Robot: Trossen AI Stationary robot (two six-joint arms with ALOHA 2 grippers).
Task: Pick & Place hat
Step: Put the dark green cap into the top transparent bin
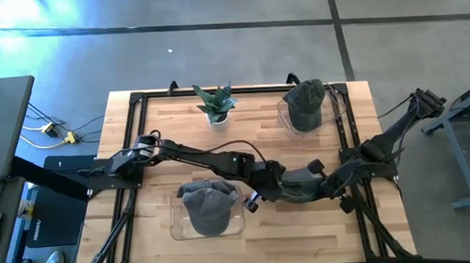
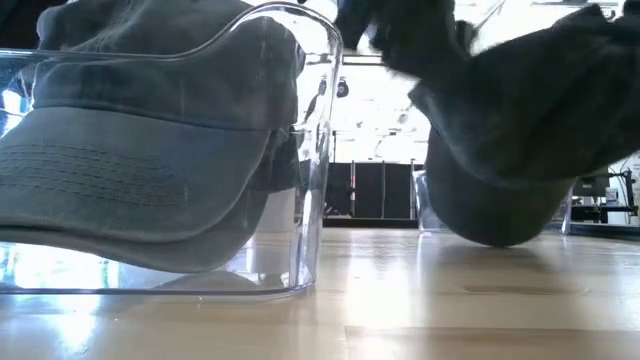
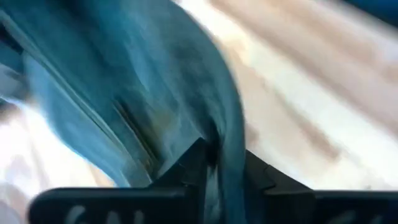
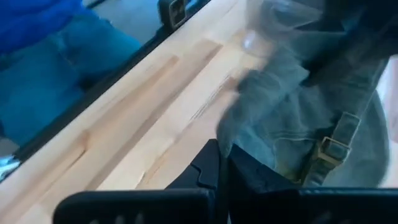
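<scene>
A dark grey cloth cap (image 1: 302,183) is held above the light wooden desk (image 1: 265,235), right of the clear plastic tray (image 1: 175,225) containing another grey cap (image 1: 207,207). The left gripper (image 3: 214,163) fingers are clamped on its fabric; the right gripper (image 4: 225,163) fingers are pinched together on its strap end.

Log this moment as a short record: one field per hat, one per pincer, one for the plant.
held hat: dark grey hat, between both pincers, lifted off the table in the low view
left pincer: shut on the held hat's fabric
right pincer: shut on the same hat, near its strap buckle
near hat: grey hat in a clear tray
far hat: dark hat in a clear container at the table's back
plant: small potted plant, standing at the back
</scene>
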